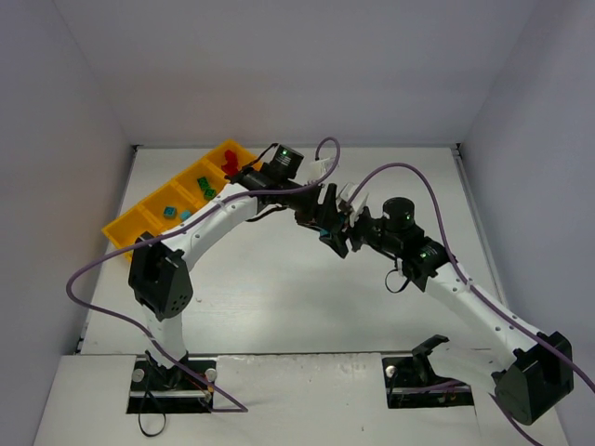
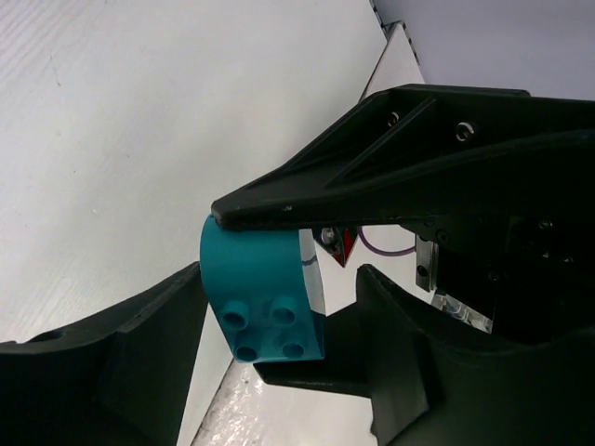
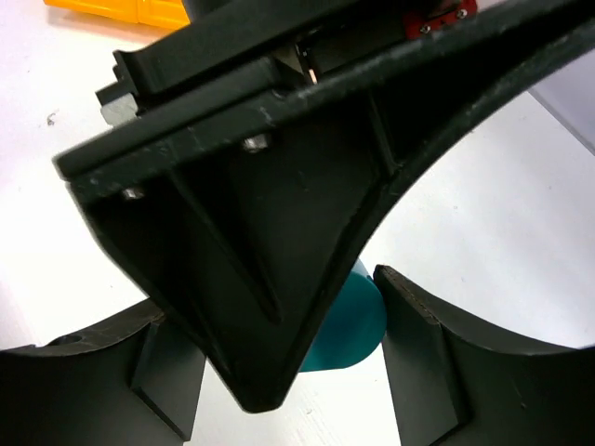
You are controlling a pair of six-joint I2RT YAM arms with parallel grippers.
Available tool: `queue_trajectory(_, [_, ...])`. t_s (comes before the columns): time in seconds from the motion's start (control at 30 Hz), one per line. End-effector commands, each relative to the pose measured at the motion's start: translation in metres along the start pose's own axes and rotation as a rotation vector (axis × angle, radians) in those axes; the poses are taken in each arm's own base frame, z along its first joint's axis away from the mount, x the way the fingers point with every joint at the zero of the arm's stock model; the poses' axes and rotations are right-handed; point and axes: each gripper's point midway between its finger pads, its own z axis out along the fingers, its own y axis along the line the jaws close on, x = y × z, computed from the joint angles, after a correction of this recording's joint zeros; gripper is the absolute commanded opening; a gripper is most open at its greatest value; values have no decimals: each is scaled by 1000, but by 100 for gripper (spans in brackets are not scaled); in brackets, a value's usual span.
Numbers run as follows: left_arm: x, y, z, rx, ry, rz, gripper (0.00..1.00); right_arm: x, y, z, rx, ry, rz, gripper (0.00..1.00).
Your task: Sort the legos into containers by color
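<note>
A teal lego (image 2: 265, 293) with a rounded back and four studs hangs in mid-air above the middle of the table. My right gripper (image 3: 270, 307) is shut on it; in the left wrist view its two fingers (image 2: 372, 167) press the brick from above and below. My left gripper (image 2: 279, 279) stands open around the same brick, with a gap at its right finger. In the right wrist view a left finger (image 3: 260, 232) hides most of the teal lego (image 3: 349, 325). From above, the left gripper (image 1: 330, 232) and the right gripper (image 1: 342, 223) meet tip to tip.
The yellow-orange tray of containers (image 1: 125, 232) lies slanted at the far left. It holds red legos (image 1: 230, 163), green legos (image 1: 206, 189) and light blue legos (image 1: 169, 212) in separate compartments. A corner of the tray (image 3: 130, 11) shows in the right wrist view. Grey walls enclose the table.
</note>
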Motion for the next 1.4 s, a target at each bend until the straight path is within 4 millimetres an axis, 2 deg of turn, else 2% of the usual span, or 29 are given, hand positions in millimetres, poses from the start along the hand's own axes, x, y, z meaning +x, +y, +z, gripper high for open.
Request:
queue_trajectory(0.0, [-26,-29,-11,43,-86,100,56,-36,-4,1,4,-99,-61,9])
queue_trajectory(0.07, [-30,-30,-11,44,-100,106,34,-34,-5,1,11,-95,-59,9])
queue_trajectory(0.17, [-31,-31,-12,44,-105,104,13,-34,-7,1,20,-93,-61,9])
queue_trajectory(0.23, [-31,-31,-12,46,-102,101,8,-32,-7,1,25,-89,-58,12])
queue_trajectory(0.27, [-31,-29,-13,44,-102,97,6,-30,-8,1,30,-83,-55,18])
queue_trajectory(0.3, [-31,-28,-14,42,-104,97,5,-30,-9,2,33,-81,-55,30])
queue_trajectory(0.33, [-31,-26,-15,39,-103,94,4,-28,-10,2,36,-77,-52,57])
queue_trajectory(0.43, [-33,-16,-23,19,-115,82,3,-24,-15,4,68,-60,-26,100])
queue_trajectory(0.53, [-37,7,-38,-30,-145,50,3,-18,-18,4,92,-44,-10,100])
queue_trajectory(0.57, [-36,20,-42,-67,-152,39,3,-15,-19,4,98,-38,-5,100])
queue_trajectory(0.67, [-39,65,-76,-224,-210,-13,3,-10,-23,3,126,-25,14,100])
queue_trajectory(0.7, [-38,85,-95,-287,-229,-58,3,-9,-25,2,142,-20,18,100])
queue_trajectory(0.8, [-33,122,-135,-453,-286,-113,3,-4,-29,0,173,-6,35,100])
queue_trajectory(0.83, [-34,140,-158,-516,-327,-149,3,-3,-32,0,188,-1,35,100])
queue_trajectory(0.87, [-32,146,-174,-571,-356,-160,4,-1,-32,-1,192,3,36,100])
queue_trajectory(0.93, [-24,180,-215,-748,-416,-231,4,0,-33,-1,200,6,37,100])
queue_trajectory(1.0, [-15,197,-244,-868,-462,-292,4,1,-35,-1,210,12,40,100])
queue_trajectory(1.03, [-9,214,-269,-966,-503,-337,4,2,-37,-1,222,16,43,100])
queue_trajectory(1.13, [2,237,-303,-1070,-567,-427,4,3,-38,0,227,22,44,100])
queue_trajectory(1.17, [7,249,-321,-1102,-601,-474,4,2,-39,-1,231,23,44,100])
queue_trajectory(1.3, [13,281,-349,-1178,-659,-528,5,1,-42,-2,250,24,46,100])
queue_trajectory(1.37, [14,295,-353,-1196,-666,-547,16,3,-43,-2,253,29,48,100])
